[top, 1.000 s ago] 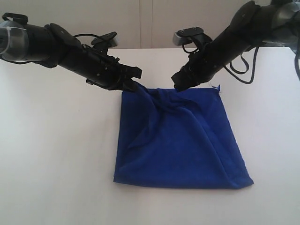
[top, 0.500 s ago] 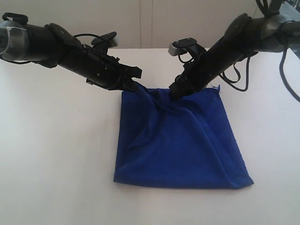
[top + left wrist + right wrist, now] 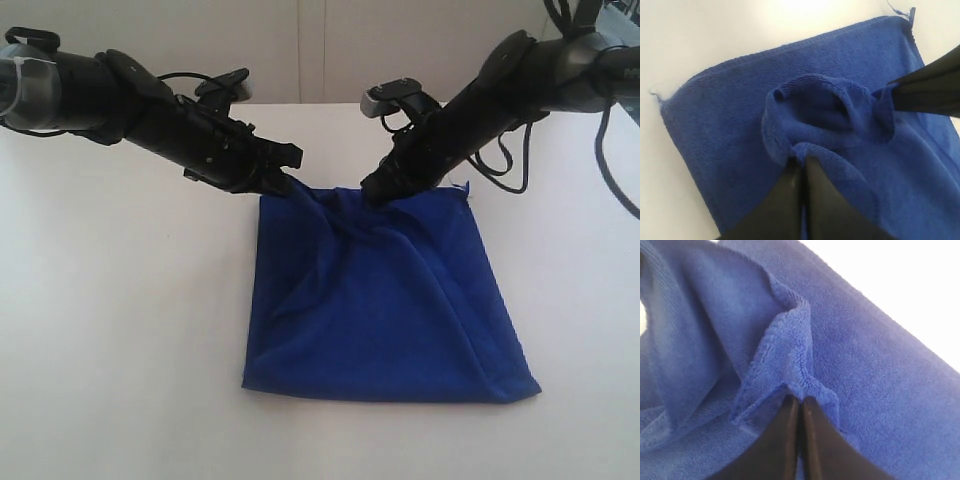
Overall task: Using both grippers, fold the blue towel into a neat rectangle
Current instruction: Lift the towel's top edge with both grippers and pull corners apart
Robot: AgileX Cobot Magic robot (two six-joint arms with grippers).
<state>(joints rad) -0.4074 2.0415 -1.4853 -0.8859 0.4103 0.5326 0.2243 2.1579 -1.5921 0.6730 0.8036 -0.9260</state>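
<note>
At frame centre the blue towel [image 3: 380, 300] lies on the white table [image 3: 120, 330], its upper part bunched and hiding the fingertips. Left gripper [image 3: 288, 183] and right gripper [image 3: 372, 192] each clamp a raised fold. Arms cropped at the frame sides; bare table all round.

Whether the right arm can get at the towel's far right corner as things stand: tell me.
Probably yes. The corner lies flat just beside the right arm, nothing between; but its jaws are shut on a raised fold of the blue towel and must let go first.
</note>
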